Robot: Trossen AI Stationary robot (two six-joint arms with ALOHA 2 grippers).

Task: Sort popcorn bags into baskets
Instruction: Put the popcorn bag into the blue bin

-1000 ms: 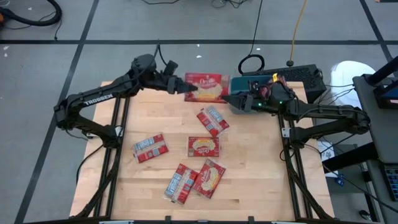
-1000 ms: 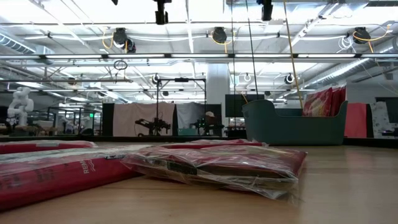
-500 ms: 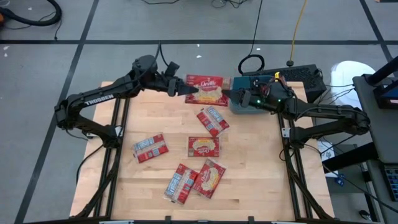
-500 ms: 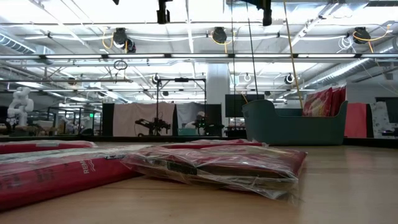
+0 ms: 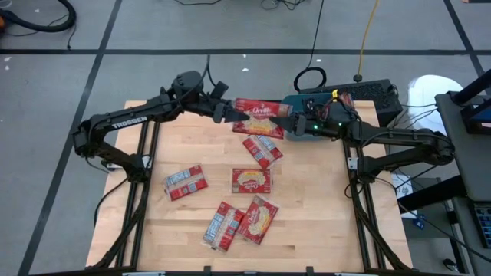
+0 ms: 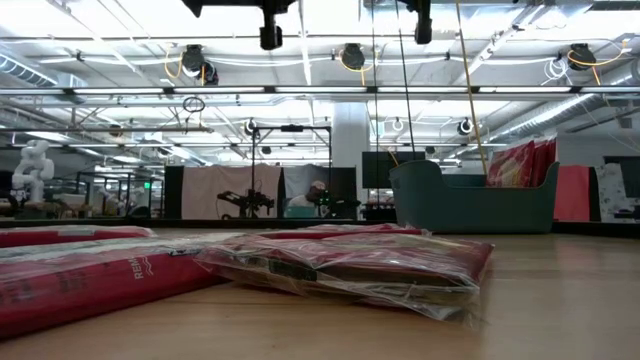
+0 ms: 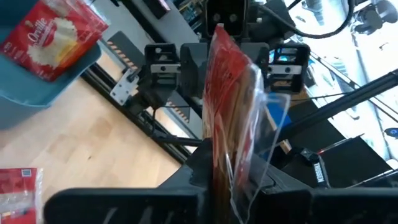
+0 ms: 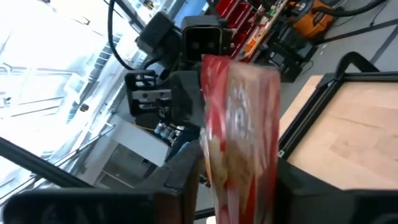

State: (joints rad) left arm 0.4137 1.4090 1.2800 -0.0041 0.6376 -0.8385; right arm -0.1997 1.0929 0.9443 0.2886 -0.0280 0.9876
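A wooden worktop (image 5: 307,207) seen from above, with both dark arms meeting over its far edge. The left tool (image 5: 230,115) is clamped on one end of a red popcorn bag (image 5: 259,116) held in the air; the right tool (image 5: 285,124) has its fingers around the opposite end, and whether they grip it cannot be told. A second ago the right tool stood clear of the bag beside the teal basket (image 5: 301,101) at the far right corner; the left arm has since brought the bag to it. Five more bags (image 5: 252,180) lie loose across the middle and near half, leaving the right side and left edge bare. The left wrist view alone shows a bag (image 7: 53,34) already inside the basket (image 7: 37,87); the low view shows red packets (image 6: 520,160) standing in it and flat bags (image 6: 350,262) close by
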